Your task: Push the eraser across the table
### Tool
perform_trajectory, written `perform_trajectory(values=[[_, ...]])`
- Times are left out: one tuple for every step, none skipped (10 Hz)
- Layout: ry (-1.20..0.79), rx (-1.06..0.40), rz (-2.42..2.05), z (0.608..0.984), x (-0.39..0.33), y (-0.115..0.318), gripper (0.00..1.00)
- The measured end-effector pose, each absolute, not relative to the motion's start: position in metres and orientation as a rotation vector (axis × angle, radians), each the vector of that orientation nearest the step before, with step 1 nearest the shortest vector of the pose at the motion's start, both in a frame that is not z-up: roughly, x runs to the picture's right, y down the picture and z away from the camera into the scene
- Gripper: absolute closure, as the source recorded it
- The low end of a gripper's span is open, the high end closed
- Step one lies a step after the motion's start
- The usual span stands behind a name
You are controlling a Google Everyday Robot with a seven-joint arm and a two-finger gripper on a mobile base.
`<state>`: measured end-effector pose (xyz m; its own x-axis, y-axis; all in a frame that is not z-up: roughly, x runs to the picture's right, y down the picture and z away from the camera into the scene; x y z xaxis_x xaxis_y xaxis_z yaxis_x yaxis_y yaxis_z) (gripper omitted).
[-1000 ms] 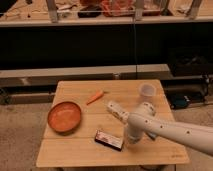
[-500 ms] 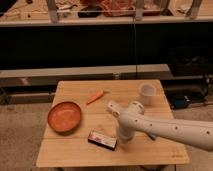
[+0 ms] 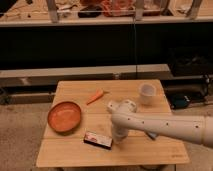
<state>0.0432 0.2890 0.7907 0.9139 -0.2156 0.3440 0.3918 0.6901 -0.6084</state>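
Observation:
The eraser point(image 3: 98, 139) is a small flat dark-edged block with a pale label. It lies near the front of the light-wood slatted table point(image 3: 75, 156), just below and right of the orange bowl. My white arm reaches in from the right. My gripper point(image 3: 116, 136) hangs below the wrist, right beside the eraser's right end. The carrot point(image 3: 95, 96) lies farther back on the table.
An orange bowl point(image 3: 64, 116) sits at the table's left side. A white cup point(image 3: 146, 92) stands at the back right. A dark shelf unit with clutter on top runs behind the table. A blue object point(image 3: 180, 101) lies on the floor at right.
The eraser has slid left across the front of the table, toward the bowl. My arm and gripper have followed it to the left.

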Motion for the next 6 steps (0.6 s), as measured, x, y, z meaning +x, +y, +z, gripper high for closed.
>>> perform_trajectory(values=[[-0.256, -0.734, -0.365, 0.793, 0.028, 0.286, 1.00], [-0.258, -0.732, -0.377, 0.794, 0.022, 0.284, 1.00], [-0.258, -0.734, -0.392, 0.794, 0.018, 0.282, 1.00], [-0.260, -0.736, -0.410, 0.795, 0.013, 0.281, 1.00], [-0.266, -0.731, -0.427, 0.795, 0.004, 0.280, 1.00], [-0.271, -0.728, -0.444, 0.795, -0.011, 0.280, 1.00]])
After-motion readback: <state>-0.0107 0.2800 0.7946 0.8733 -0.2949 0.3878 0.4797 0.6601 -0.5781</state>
